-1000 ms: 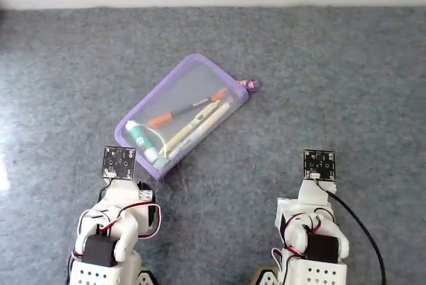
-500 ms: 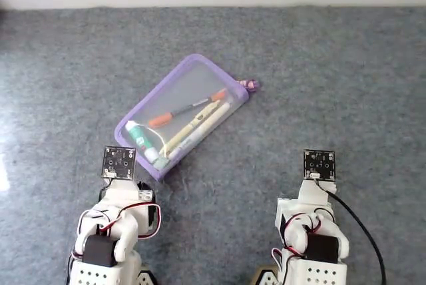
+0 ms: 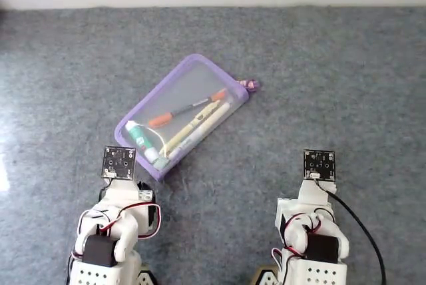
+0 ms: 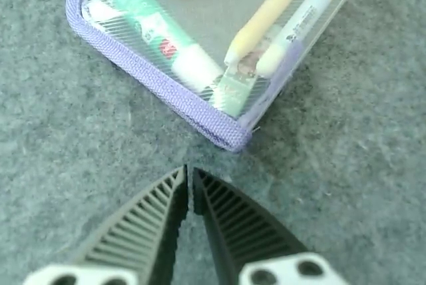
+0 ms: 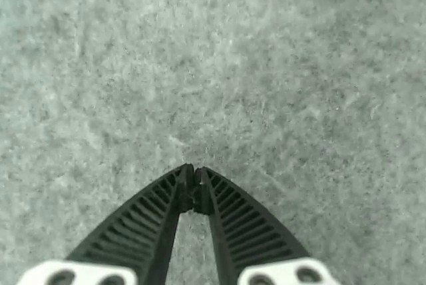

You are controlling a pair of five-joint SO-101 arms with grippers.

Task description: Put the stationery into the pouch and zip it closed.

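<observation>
A purple-edged translucent mesh pouch (image 3: pixel 178 86), stationery (image 3: pixel 192 123) inside, lies diagonally on the grey felt table (image 3: pixel 333 65), its near corner just ahead of the left gripper's (image 4: pixel 189 172) tightly closed jaws, its pink zip pull (image 3: pixel 249 84) at the far end, nearer the right gripper (image 5: pixel 194 170), likewise pinched closed.

Remote view from my station: a mottled grey, felt-like tabletop (image 3: pixel 333 85) carries the translucent mesh pouch (image 3: pixel 183 85), edged in lilac fabric, with a fine pale grid across its clear face. A pink-purple zipper pull (image 3: pixel 250 84) shows at one corner. Through the mesh I see a green-and-white glue stick (image 4: pixel 156 28) with small red marks, a black pen with an orange cap (image 3: pixel 180 113), a pale yellow pen (image 3: pixel 193 125) and a white marker (image 3: pixel 205 127). My left claw (image 4: pixel 189 175) and right claw (image 5: pixel 194 175) are black, ribbed on their inner faces, on white mounts.
</observation>
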